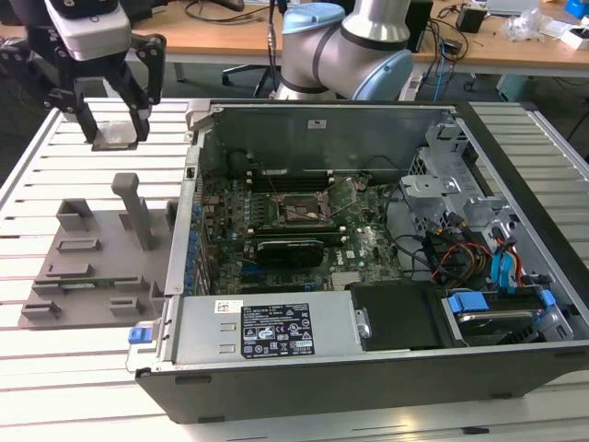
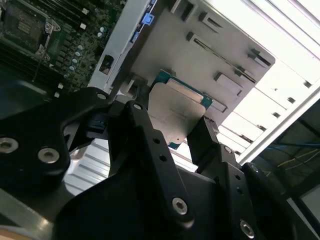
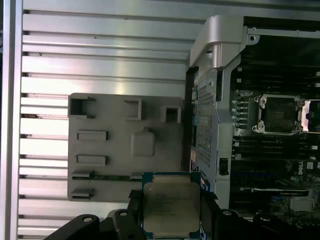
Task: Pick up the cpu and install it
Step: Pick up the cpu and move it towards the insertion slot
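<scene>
Upper left in the exterior view, the black claw (image 1: 116, 134) pinches the flat silvery-grey square cpu (image 1: 114, 140) edgewise above the slatted metal counter (image 1: 55, 368); so slim a hold risks tilt or drop.

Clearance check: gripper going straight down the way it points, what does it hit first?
Likely the grey fixture plate below the chip in the gripper; depth unclear, maybe the slatted table.

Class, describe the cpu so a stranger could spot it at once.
At the exterior view's left, beside the open case, lies a grey fixture. Above its edge the gripper holds the cpu: a flat silvery square, blue-green rimmed, unlike the grey blocks.
</scene>
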### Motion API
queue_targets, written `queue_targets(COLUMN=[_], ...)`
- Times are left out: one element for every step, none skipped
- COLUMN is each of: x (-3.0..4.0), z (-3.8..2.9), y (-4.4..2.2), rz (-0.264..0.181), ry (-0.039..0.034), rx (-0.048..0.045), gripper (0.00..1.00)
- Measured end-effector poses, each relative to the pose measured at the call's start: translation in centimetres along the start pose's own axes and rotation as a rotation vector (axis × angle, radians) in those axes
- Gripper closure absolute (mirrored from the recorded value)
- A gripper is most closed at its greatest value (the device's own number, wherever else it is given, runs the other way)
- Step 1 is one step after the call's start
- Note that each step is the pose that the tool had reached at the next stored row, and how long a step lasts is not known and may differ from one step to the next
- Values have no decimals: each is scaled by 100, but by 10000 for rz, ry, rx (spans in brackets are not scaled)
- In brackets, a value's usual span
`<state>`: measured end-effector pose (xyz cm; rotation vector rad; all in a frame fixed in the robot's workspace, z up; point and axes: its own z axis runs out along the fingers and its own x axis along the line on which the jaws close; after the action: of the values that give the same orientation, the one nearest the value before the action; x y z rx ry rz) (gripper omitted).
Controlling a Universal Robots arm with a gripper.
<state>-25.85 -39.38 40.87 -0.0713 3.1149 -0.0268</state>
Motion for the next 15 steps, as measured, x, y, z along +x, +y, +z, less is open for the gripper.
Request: queue_targets(x=[-18,-39,-61,-77,-93,-126,-154,-179,-200,-229,-269,-294,-310,-325,-339], z=[0,1,2,4,7,9,11,12,13,14,16,17,19,19,19], y=[-1,-3,-3,-3,-3,0,2,3,4,3,3,2,2,1,1], rz=[1,4,9,13,14,14,15,14,13,13,14,14,14,14,14], ry=[-1,-8,-16,-20,-22,-18,-17,-15,-14,-12,-10,-8,-7,-6,-4], rx=[-68,-202,-432,-548,-568,-567,-566,-561,-559,-557,-557,-558,-558,-558,-558], gripper=[45,45,45,45,45,45,45,45,45,45,45,45,45,45,45])
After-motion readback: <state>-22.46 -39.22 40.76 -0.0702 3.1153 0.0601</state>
